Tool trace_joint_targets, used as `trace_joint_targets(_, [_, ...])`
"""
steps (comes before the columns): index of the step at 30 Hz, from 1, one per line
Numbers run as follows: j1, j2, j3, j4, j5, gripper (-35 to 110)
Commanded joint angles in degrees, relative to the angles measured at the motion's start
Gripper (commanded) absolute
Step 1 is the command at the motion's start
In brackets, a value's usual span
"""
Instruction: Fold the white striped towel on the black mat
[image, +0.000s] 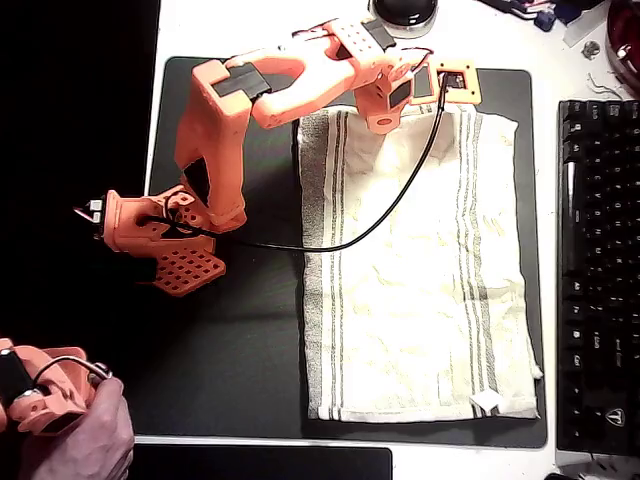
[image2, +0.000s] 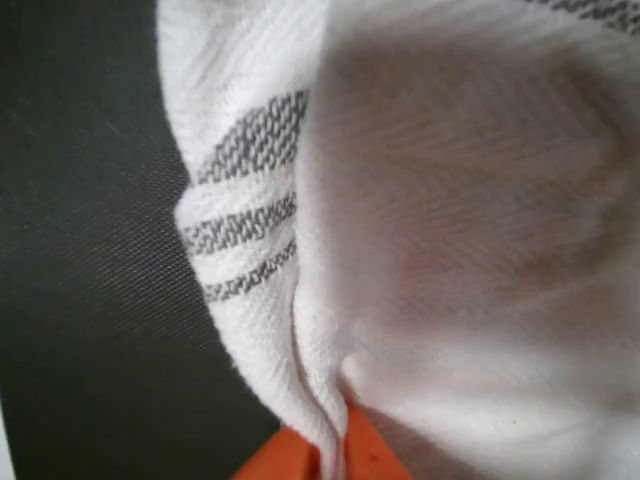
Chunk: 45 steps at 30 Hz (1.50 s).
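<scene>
The white striped towel (image: 420, 300) lies spread flat on the black mat (image: 240, 330), long side running top to bottom in the overhead view, with grey stripe bands near its left and right edges and a small tag at the lower right. My orange gripper (image: 400, 105) is at the towel's top edge. In the wrist view the orange fingertips (image2: 365, 450) are shut on a bunched fold of the towel (image2: 450, 220), the striped band just left of the pinch and the mat (image2: 90, 300) beside it.
The arm's base (image: 160, 240) stands on the mat's left part, and a black cable (image: 380, 215) runs from it across the towel. A keyboard (image: 600, 270) lies right of the mat. A glossy black slab (image: 260, 462) sits below it and a round black object (image: 403, 10) above.
</scene>
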<state>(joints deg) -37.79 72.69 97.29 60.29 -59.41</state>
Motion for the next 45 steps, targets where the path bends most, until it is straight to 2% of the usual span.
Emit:
trace_joint_targets(1, [-0.8,3.9,0.8,2.0,-0.3,0])
trace_joint_targets(20, [4.1,19.0,-1.8,11.8,-0.9,0])
trace_joint_targets(32, [21.2,29.5,-4.1,21.6,-7.5,0])
trace_joint_targets(45, [43.3,36.1,-5.2,24.3,-21.4,0])
